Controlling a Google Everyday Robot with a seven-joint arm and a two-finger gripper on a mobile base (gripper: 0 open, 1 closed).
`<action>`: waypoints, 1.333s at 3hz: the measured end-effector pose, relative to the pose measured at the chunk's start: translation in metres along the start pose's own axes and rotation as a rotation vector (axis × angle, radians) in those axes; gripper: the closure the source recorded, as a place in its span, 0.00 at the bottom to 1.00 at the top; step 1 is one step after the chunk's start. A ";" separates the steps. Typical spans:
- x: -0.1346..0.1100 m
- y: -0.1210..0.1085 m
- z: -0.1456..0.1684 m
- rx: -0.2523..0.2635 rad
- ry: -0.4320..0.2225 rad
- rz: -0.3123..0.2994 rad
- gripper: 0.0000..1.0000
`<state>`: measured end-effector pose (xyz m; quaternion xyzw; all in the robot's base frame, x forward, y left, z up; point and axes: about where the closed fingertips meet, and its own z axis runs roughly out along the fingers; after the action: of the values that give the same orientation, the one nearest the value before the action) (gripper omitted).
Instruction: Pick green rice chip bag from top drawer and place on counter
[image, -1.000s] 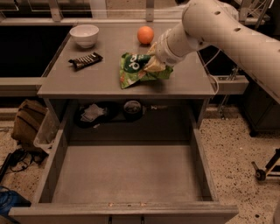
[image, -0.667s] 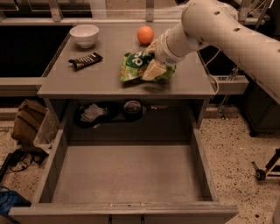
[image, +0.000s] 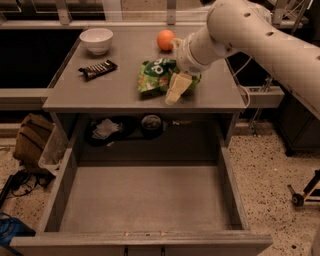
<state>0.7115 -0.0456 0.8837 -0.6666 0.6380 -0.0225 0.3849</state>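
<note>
Green rice chip bag (image: 152, 77) out on counter (image: 120, 92), gripper (image: 175, 91) against its right front edge.
Left of bag: white bowl (image: 96, 40) far back, dark candy bar (image: 98, 69) nearer. Just behind bag: orange (image: 166, 40). Gripper angled down-left over bag; fully open. Below and in front of bag: top drawer (image: 145, 200), pulled out.

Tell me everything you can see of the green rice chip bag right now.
The green rice chip bag is a bright green, crinkled pouch with a dark green round logo and white lettering. It lies on the counter, right of centre, just on the camera's side of the orange. The end effector sits over its right side, hiding that part; contact cannot be confirmed.
</note>
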 end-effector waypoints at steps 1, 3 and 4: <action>0.003 0.000 -0.018 0.010 0.059 0.005 0.00; 0.001 -0.007 -0.142 0.171 0.303 0.023 0.00; -0.009 -0.009 -0.238 0.323 0.414 0.047 0.00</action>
<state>0.5937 -0.1545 1.0602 -0.5628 0.7065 -0.2511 0.3479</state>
